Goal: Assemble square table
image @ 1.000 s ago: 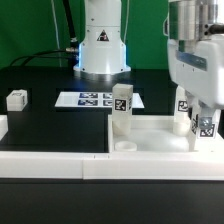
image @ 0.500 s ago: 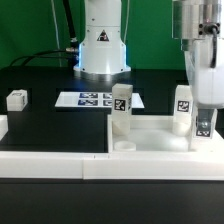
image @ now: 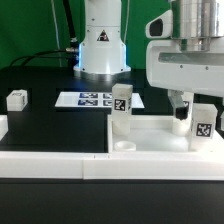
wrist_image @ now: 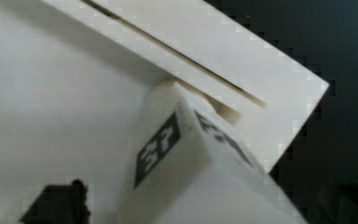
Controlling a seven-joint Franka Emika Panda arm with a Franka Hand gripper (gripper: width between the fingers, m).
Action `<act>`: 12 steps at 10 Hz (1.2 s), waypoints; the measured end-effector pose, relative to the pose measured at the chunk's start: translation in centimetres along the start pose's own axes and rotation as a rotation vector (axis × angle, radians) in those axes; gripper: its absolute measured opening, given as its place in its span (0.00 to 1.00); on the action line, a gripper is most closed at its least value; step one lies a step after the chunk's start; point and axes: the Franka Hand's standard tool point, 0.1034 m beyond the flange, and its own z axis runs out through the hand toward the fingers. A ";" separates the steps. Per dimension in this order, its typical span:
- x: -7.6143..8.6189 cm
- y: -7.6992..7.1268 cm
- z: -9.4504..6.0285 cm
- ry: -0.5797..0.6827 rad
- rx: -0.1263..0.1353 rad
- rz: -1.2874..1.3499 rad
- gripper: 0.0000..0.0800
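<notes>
Leg (wrist_image: 172,150) looks light, stiff, slick plastic; grip its flat sides above the tabletop (image: 150,136); claw (image: 183,102) spread.

A flat black table (image: 50,128) carries everything. Toward the exterior view's left, a small white tag-marked block leg (image: 16,98) sits alone on the bare surface. Near the middle, the thin flat white marker board (image: 90,100) lies in front of the round white robot base (image: 101,55). To the exterior view's right rests the large white plastic square tabletop (image: 150,121), raised rim upward. A long low white border wall (image: 50,166) runs along the near edge, just beside the tabletop.
</notes>
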 end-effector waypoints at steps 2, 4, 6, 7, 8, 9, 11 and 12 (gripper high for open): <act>0.0 0.1 0.0 -0.003 -0.016 -0.205 0.81; 0.1 -0.3 0.2 -0.008 -0.037 -0.478 0.81; 0.2 -0.4 0.4 -0.018 -0.050 -0.725 0.81; 0.2 -0.3 0.4 -0.018 -0.050 -0.732 0.81; 0.2 -0.3 0.4 -0.018 -0.051 -0.728 0.81; 0.2 -0.3 0.4 -0.018 -0.051 -0.728 0.61; 0.3 -0.3 0.4 -0.018 -0.051 -0.728 0.38; 0.3 -0.3 0.4 -0.018 -0.051 -0.728 0.36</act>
